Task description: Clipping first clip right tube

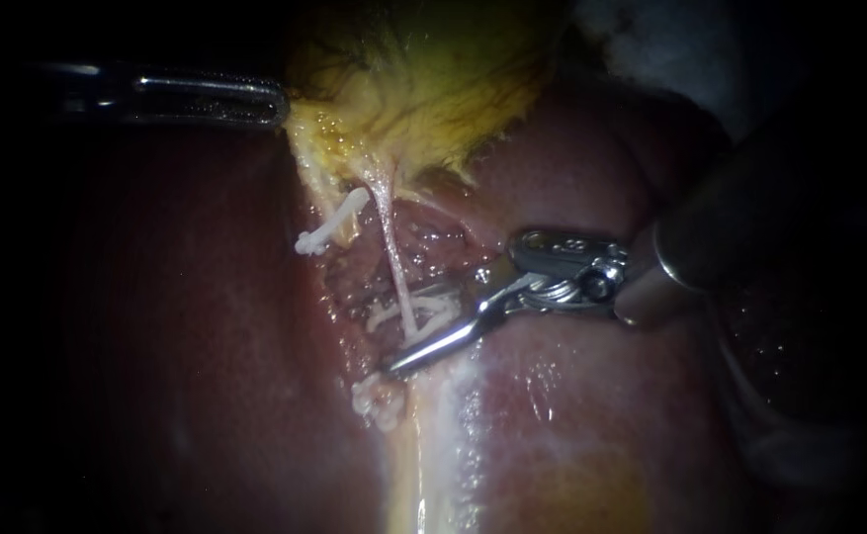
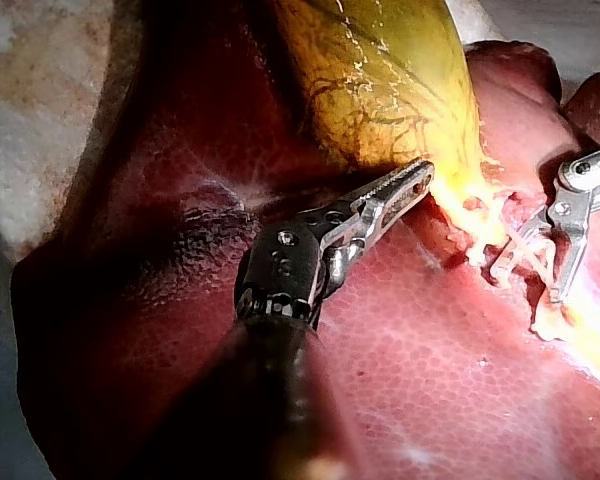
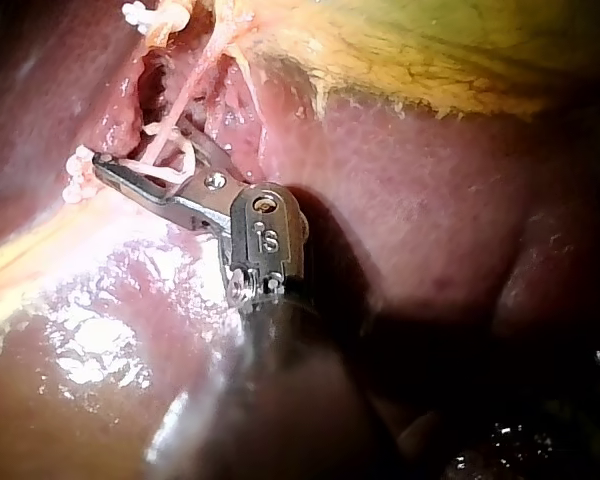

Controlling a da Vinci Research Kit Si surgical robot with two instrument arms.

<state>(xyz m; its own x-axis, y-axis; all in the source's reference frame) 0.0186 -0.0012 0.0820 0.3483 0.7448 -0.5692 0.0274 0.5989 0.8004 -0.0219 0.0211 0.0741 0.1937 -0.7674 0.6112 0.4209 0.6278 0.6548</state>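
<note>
The yellow-green gallbladder [image 1: 433,89] lies on the dark red liver [image 1: 186,326]. From its neck a thin pale tube [image 1: 391,252], the right one, runs down across a raw patch of tissue. To its left a closed white clip sits on a short tube stub [image 1: 332,225]. My right instrument [image 1: 398,341] comes in from the right with its jaws open astride the thin tube, and an open white clip is held between them. In the right wrist view the tube [image 3: 175,115] passes between the spread jaws of the right instrument [image 3: 140,150]. My left instrument [image 1: 273,104] is shut on the gallbladder's edge, as the left wrist view [image 2: 420,178] also shows.
A whitish clump of closed clips sits just below the right instrument's lower jaw tip. A pale yellow band [image 1: 423,465] runs down the liver from there. White cloth or gauze [image 1: 650,30] shows behind the gallbladder.
</note>
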